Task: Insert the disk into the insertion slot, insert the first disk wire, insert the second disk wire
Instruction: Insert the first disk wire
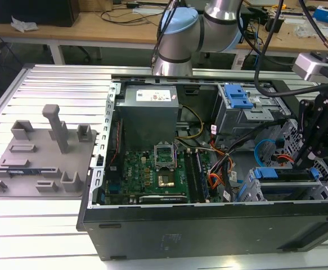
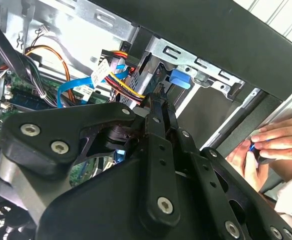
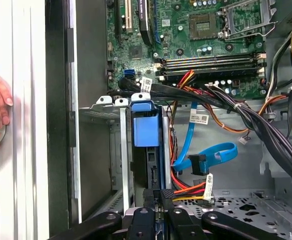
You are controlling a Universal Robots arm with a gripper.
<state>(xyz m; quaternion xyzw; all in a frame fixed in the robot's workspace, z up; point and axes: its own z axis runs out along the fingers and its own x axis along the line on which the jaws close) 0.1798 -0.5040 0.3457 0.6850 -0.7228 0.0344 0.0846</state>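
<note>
**Drive bay, at the exterior view's lower right.** The disk point(image 1: 282, 174) sits inside the insertion slot point(image 1: 248, 191) with its blue carrier tab showing, so I judge the first step done. My gripper point(image 3: 159, 197) has its fingers point(image 3: 149, 200) closed together, apparently pinching the power plug point(image 3: 167, 193) at the disk's end. The blue ribbon cable point(image 3: 211, 155) lies loose, not yet connected.

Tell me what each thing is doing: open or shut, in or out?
computer case: open, side cover off.
disk: pushed into the insertion slot, blue end facing out.
gripper: shut on the plug of the red-and-yellow wire, right at the disk.
blue wire: loose, not plugged into the disk.
</note>
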